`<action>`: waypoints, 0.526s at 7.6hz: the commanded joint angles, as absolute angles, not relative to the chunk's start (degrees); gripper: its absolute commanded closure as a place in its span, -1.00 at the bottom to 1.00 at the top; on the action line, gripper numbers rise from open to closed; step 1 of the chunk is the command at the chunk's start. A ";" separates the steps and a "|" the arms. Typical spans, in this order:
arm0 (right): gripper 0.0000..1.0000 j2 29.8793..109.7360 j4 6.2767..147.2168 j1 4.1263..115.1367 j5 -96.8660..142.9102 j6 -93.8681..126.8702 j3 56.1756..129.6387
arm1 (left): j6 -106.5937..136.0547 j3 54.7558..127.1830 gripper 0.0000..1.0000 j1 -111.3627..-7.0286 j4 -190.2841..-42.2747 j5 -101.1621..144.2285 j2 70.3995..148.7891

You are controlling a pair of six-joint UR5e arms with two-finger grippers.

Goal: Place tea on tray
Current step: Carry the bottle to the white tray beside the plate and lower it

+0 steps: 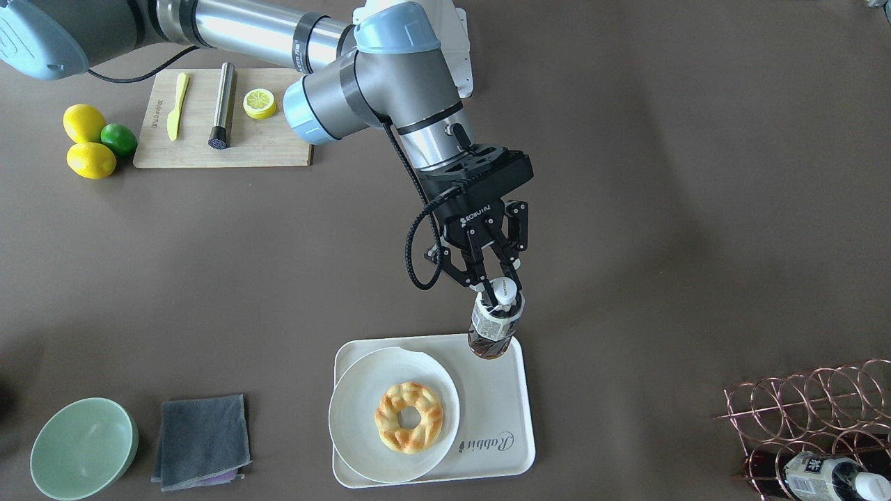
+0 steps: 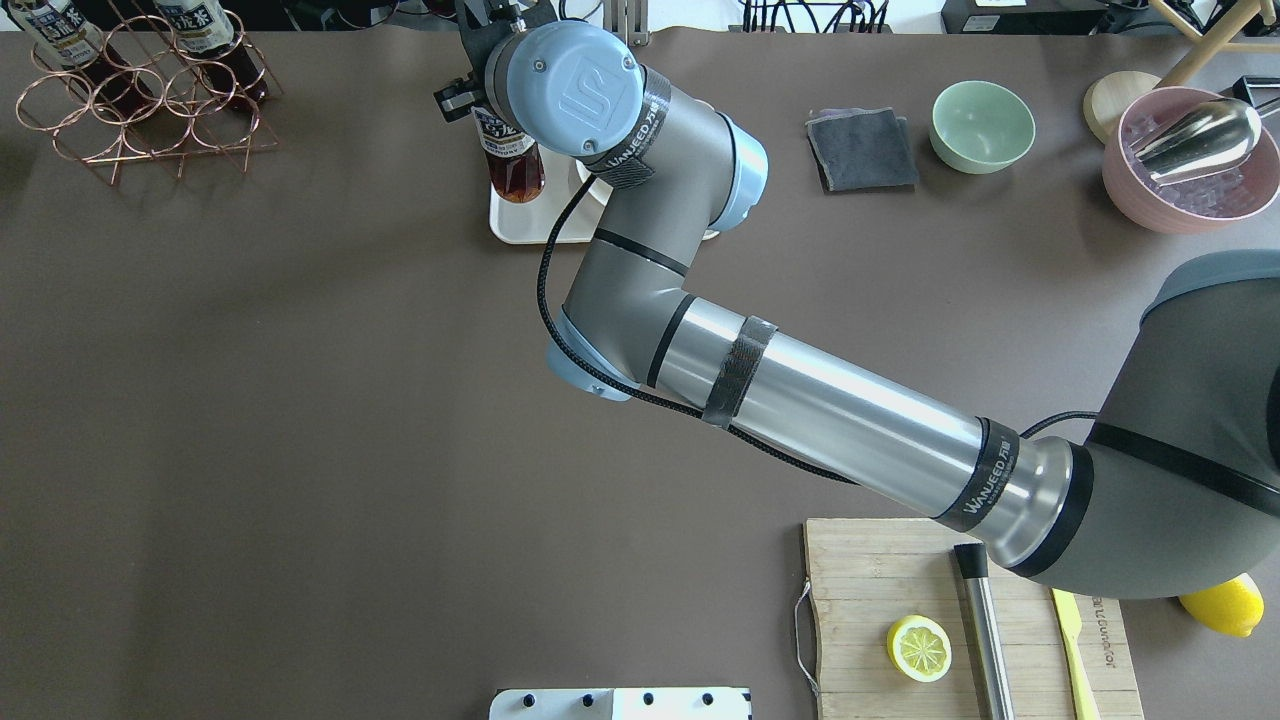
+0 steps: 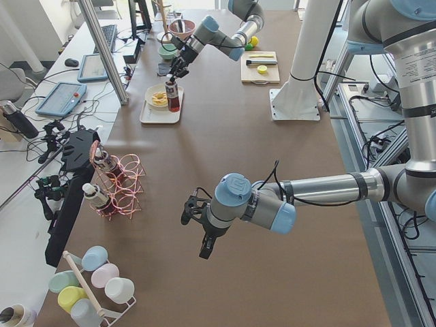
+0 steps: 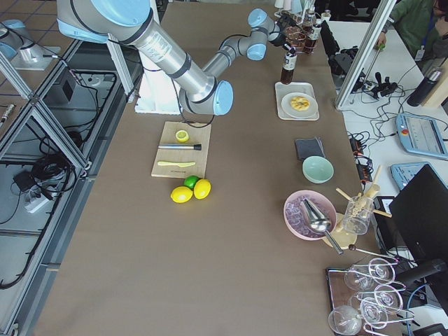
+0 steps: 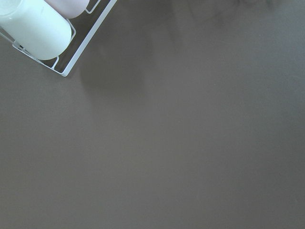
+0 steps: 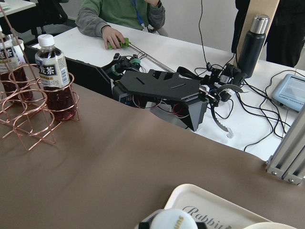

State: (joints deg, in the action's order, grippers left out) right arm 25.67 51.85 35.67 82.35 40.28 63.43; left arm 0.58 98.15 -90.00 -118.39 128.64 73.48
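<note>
My right gripper (image 1: 498, 289) is shut on the white cap of the tea (image 1: 494, 327), a small clear bottle of dark brown liquid that hangs upright. Its base is over the tray's (image 1: 501, 417) far corner, on the side toward the rack. I cannot tell whether it touches. The cream tray reads "Rabbit" and bears a round white plate (image 1: 355, 410) with a ring pastry (image 1: 409, 416). The overhead view shows the tea (image 2: 512, 165) by the tray (image 2: 520, 228). The right wrist view shows the cap (image 6: 174, 220) and tray rim (image 6: 200, 205). My left gripper (image 3: 196, 231) hovers over bare table; it is open.
A copper wire rack (image 1: 807, 410) holds a look-alike bottle (image 1: 828, 476). A green bowl (image 1: 83, 449) and grey cloth (image 1: 202, 442) lie beside the tray. A wooden cutting board (image 1: 223, 118) with a lemon half, and lemons (image 1: 87, 142), sit far off. A cup rack (image 5: 38, 28) is near my left wrist.
</note>
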 commanded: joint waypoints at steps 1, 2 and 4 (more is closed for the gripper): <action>1.00 24.17 48.35 37.08 83.31 40.78 56.62 | 0.62 98.44 -1.00 -90.09 -118.48 128.67 73.30; 1.00 24.08 47.90 37.35 83.84 40.78 56.25 | 0.62 98.52 -1.00 -90.17 -118.48 128.67 73.30; 1.00 24.17 47.29 37.35 83.76 40.78 55.29 | 0.62 98.61 -1.00 -90.09 -118.48 128.58 73.30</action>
